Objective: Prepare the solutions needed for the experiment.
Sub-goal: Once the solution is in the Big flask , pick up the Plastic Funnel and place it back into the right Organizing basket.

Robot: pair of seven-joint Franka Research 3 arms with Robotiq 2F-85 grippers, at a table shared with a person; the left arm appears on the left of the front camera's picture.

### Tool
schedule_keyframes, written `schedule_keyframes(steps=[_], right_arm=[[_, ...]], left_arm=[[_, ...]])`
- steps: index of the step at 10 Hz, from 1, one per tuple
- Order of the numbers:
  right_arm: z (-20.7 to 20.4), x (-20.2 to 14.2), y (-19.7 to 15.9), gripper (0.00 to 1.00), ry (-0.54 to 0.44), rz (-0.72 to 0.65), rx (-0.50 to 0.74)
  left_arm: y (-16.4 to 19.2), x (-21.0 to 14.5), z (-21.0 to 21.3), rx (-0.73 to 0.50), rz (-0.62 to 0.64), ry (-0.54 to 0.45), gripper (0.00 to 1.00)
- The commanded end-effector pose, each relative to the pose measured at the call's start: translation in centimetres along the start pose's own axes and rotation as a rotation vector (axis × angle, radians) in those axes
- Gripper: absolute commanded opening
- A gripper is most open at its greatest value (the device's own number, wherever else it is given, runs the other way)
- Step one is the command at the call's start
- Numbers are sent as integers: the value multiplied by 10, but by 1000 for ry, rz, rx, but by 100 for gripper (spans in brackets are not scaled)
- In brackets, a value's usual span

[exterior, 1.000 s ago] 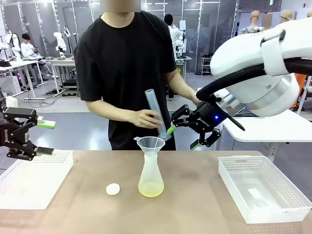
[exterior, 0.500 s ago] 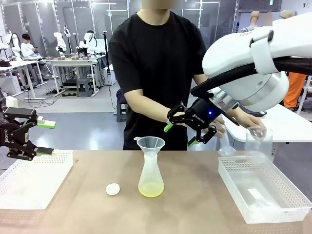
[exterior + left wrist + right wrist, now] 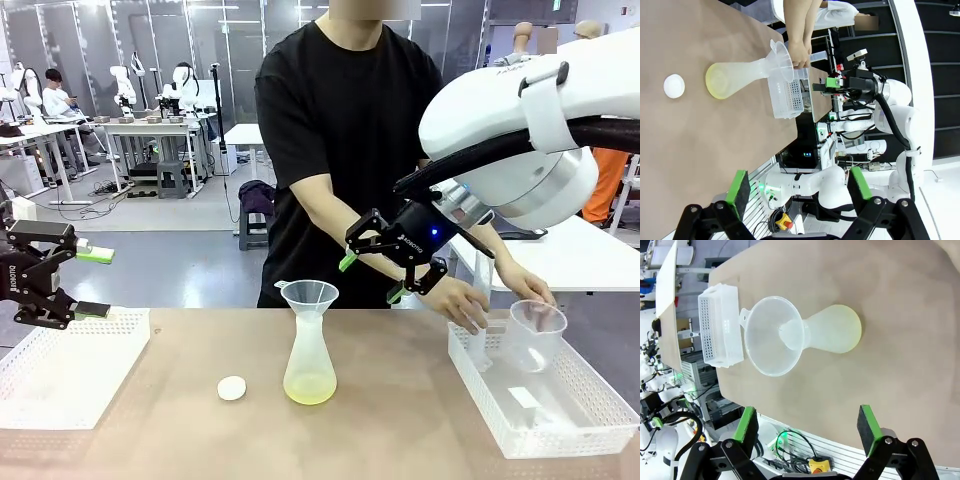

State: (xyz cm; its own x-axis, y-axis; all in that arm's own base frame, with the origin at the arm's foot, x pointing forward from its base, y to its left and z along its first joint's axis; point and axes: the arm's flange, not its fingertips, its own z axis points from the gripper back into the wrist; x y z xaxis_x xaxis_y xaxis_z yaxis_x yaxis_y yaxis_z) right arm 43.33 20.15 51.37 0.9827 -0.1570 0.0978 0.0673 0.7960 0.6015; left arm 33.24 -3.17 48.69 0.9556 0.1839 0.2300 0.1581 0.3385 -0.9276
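A translucent conical flask [image 3: 310, 365] stands at the table's middle with a clear funnel [image 3: 309, 294] in its neck. A shallow layer of pale yellow-green solution [image 3: 310, 389] lies in its bottom. My right gripper [image 3: 371, 278] hangs open behind and right of the funnel, holding nothing. In the right wrist view, the funnel [image 3: 772, 335] and flask [image 3: 832, 329] lie beyond the open fingers [image 3: 807, 425]. My left gripper [image 3: 93, 282] is open at the far left, above a white basket. In the left wrist view, the flask [image 3: 735, 80] lies far beyond its spread pads [image 3: 798, 186].
A white round cap [image 3: 232, 388] lies left of the flask. White baskets sit at the left [image 3: 70, 365] and right [image 3: 560, 420] table ends. The person's hands [image 3: 465, 300] hold a clear beaker [image 3: 537, 335] and other clear labware inside the right basket.
The person took the clear cylinder away from the funnel, stepped right and brought it with a beaker down into the right basket. My right gripper shifted slightly; the left stayed still.
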Motion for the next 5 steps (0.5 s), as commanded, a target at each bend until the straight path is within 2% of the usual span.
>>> schedule_keyframes(steps=[1, 3, 5], right_arm=[[-11, 1, 14, 100, -25, -25, -60], [-33, 9, 45, 100, -68, -80, -199], [-54, 21, 62, 100, -85, -69, -300]], left_arm=[[-2, 2, -2, -23, -2, -3, 100], [-2, 2, -2, -23, -2, -3, 100], [-2, 2, -2, -23, -2, -3, 100]])
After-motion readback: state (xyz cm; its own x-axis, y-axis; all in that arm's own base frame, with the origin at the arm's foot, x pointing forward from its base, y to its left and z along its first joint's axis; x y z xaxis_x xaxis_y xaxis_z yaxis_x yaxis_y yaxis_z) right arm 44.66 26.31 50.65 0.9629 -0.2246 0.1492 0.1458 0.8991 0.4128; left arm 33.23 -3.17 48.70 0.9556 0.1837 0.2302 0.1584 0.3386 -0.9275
